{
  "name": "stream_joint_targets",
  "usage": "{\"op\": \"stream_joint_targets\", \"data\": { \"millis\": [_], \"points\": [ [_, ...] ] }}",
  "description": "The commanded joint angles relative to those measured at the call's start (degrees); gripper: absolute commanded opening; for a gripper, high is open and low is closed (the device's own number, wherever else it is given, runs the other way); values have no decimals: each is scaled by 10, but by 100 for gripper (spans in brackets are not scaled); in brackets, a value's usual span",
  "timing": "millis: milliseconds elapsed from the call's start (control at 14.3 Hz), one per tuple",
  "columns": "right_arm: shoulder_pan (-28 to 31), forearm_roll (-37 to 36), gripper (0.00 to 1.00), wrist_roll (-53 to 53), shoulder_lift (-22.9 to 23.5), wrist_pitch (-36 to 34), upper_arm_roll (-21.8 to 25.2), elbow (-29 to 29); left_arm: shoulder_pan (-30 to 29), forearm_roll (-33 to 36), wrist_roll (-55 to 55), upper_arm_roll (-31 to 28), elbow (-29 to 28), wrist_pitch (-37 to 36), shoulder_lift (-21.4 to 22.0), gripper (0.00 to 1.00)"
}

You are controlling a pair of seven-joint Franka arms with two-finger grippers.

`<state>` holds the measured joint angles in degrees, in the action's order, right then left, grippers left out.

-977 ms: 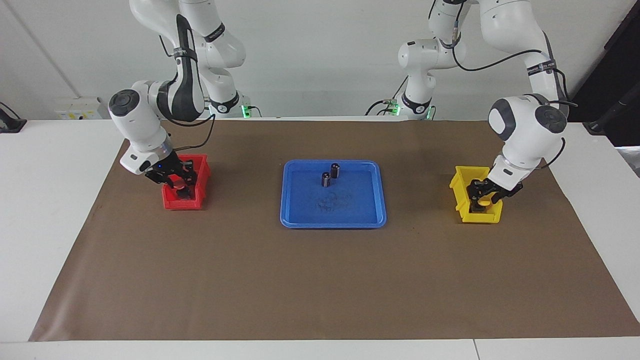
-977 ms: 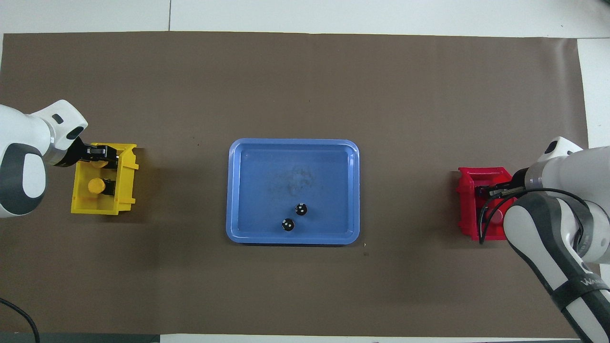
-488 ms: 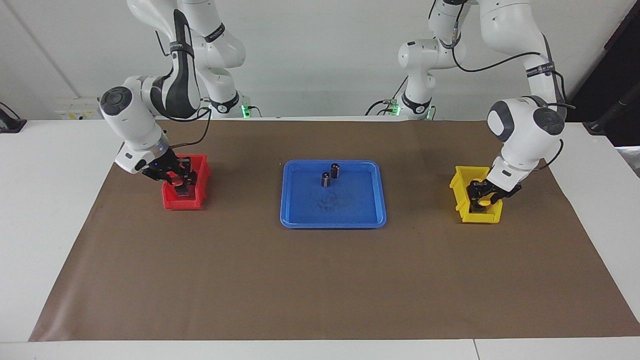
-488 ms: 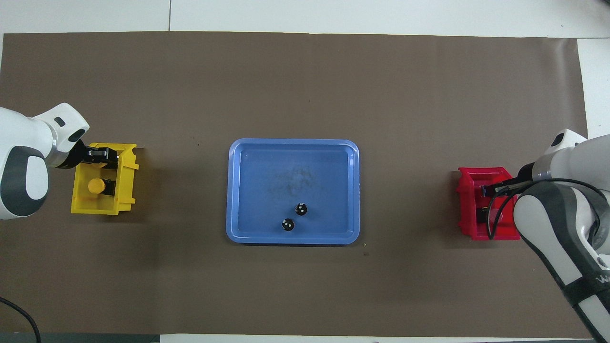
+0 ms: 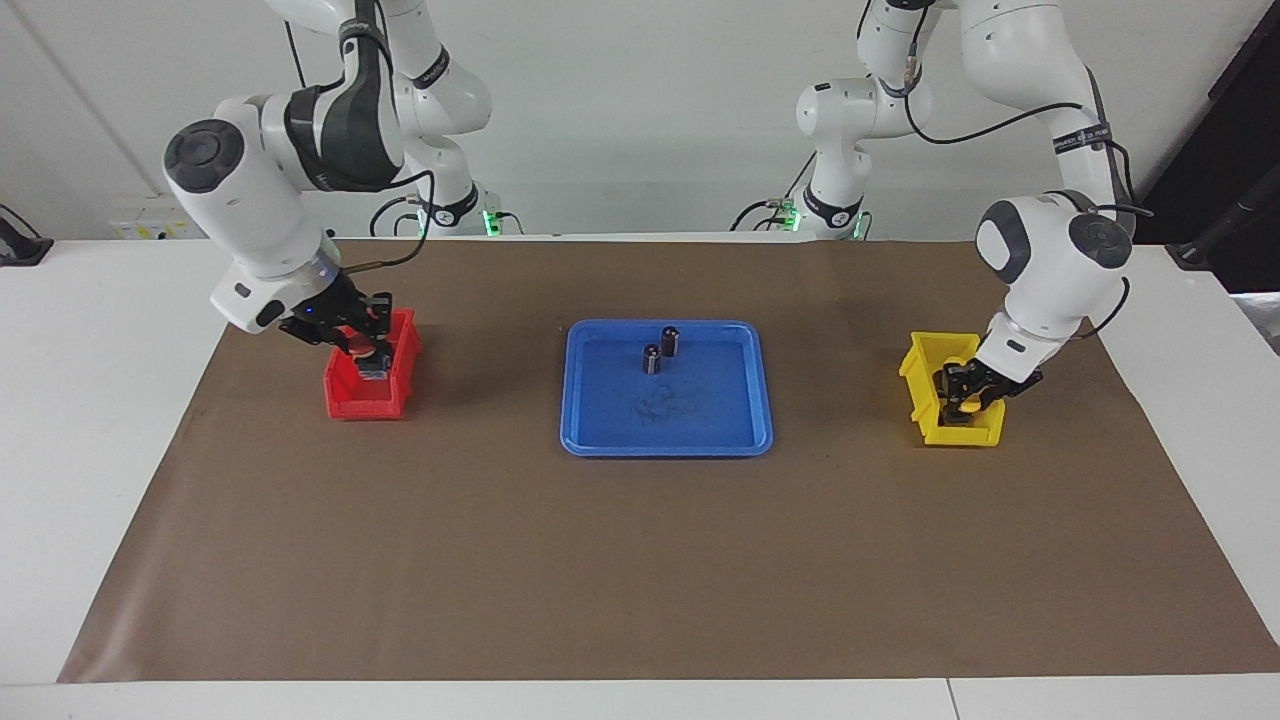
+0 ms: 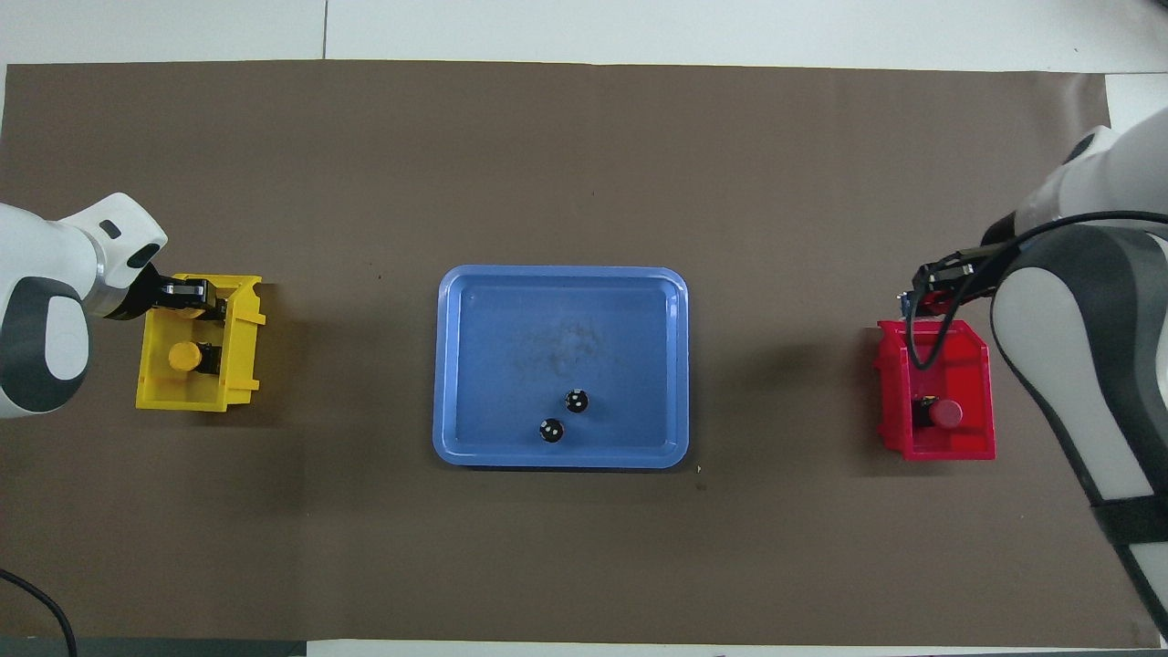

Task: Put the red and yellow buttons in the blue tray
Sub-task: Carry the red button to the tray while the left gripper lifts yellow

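My right gripper (image 5: 362, 350) is shut on a red button (image 5: 357, 345) and holds it just above the red bin (image 5: 345, 405). In the overhead view it (image 6: 926, 285) hangs over that bin's rim. A second red button (image 6: 946, 413) lies in the red bin (image 6: 894, 401). My left gripper (image 5: 966, 398) is down in the yellow bin (image 5: 925, 400), closing on a yellow button (image 5: 967, 405). Another yellow button (image 6: 185, 356) lies in the yellow bin (image 6: 239, 356), nearer to the robots than the left gripper (image 6: 190, 297). The blue tray (image 5: 690, 420) lies mid-table and holds no buttons.
Two small dark cylinders (image 5: 651, 358) (image 5: 670, 340) stand in the blue tray (image 6: 511, 347), in the part nearest the robots. A brown mat (image 5: 640, 560) covers the table. The red bin is at the right arm's end and the yellow bin at the left arm's end.
My right gripper has risen out of the red bin with a red button, uncovering the second red button in the overhead view. My left gripper has barely moved.
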<state>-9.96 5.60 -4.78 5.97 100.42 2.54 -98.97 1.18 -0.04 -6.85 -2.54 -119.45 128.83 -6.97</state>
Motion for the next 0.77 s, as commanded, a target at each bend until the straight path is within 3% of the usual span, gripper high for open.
{"op": "stream_joint_targets", "data": {
  "millis": [0, 279, 558, 698],
  "points": [
    [-98, 34, 18, -164, 57, 48, 1, 50, 0, -2, 5, 1, 69, -72, -8, 6],
    [-194, 34, 18, -275, 119, 148, 1, 52, 41, -2, 71, 2, 173, -189, -9, 2],
    [-240, 30, 20, -310, 168, 188, 1, 51, 134, -7, 197, 3, 173, -185, -5, 2],
    [-248, 28, 21, -311, 178, 204, 1, 46, 157, -47, 212, 3, 174, -182, -5, 2]
  ]
}}
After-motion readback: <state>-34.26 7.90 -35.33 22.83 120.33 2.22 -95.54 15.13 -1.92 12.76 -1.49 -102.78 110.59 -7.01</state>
